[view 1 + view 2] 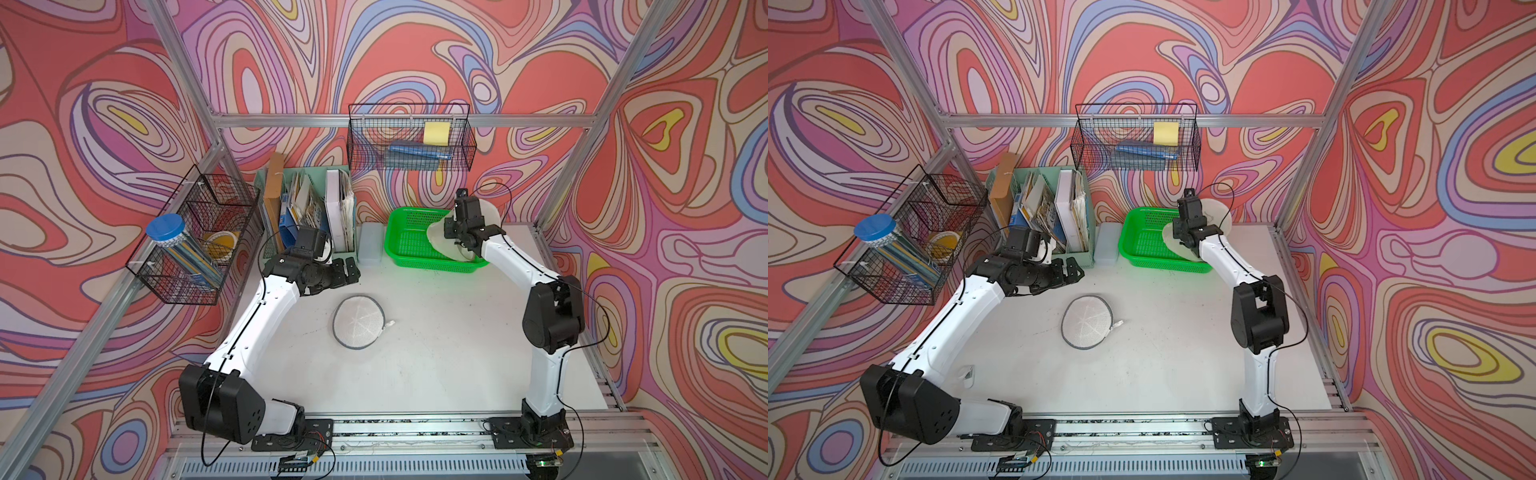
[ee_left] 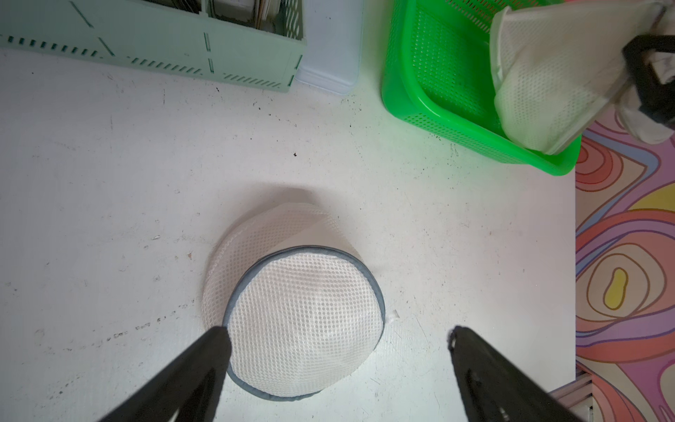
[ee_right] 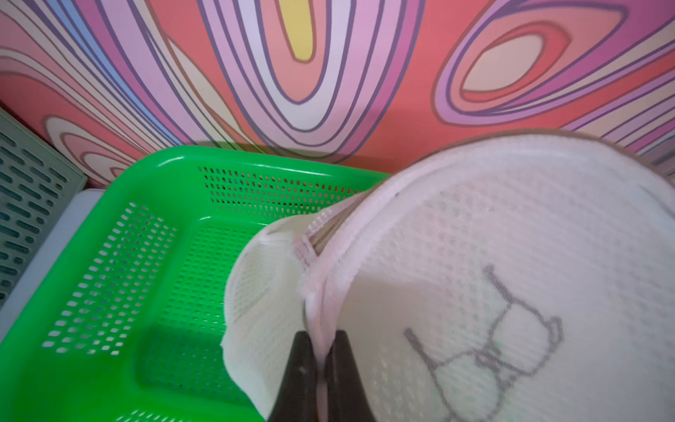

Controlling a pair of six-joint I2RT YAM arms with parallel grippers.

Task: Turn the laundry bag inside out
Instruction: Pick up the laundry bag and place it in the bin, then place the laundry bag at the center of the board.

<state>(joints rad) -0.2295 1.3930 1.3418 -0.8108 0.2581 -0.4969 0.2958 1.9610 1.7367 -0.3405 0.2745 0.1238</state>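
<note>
Between jaws of right gripper [image 3: 321, 339] sat laundry bag [image 3: 475, 248] seam, clamped, green basket [image 3: 109, 292] below. Left gripper [image 2: 339, 332] stood wide apart, gray-rimmed bag [image 2: 303, 314] below and ahead.

Mint file organizer [image 2: 146, 45], green basket [image 1: 432, 264], wall wire basket [image 1: 361, 141]

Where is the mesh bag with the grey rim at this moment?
In both top views the grey-rimmed mesh bag lies flat near the middle of the white table, close to the open left gripper and apart from the green basket.
</note>
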